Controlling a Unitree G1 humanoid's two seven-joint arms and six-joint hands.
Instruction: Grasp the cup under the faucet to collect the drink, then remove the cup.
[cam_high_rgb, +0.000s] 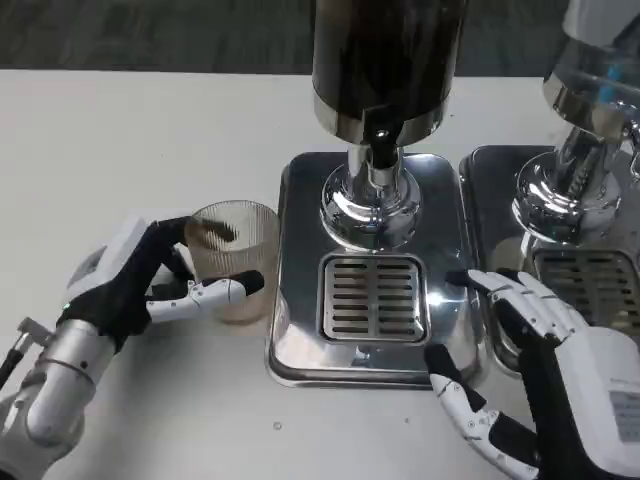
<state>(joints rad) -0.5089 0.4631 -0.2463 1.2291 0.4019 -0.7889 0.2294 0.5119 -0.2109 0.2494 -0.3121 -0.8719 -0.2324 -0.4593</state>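
Left hand (135, 285) wraps the ribbed clear cup (233, 258), which stands on the tabletop (140, 150) just left of the dispenser's steel drip tray (300, 330), not yet under the faucet (381, 140). Advice: keep the cup upright and centre it over the drain grille (373, 297) below the spout. Right hand (545, 365) holds nothing, fingers spread, fingertips at the tray's right edge.

Ribbed clear cup (233, 262) — glassy, mirror-polished chrome dispenser base (370, 270), slotted metal grate (374, 297), matt white table (130, 150)
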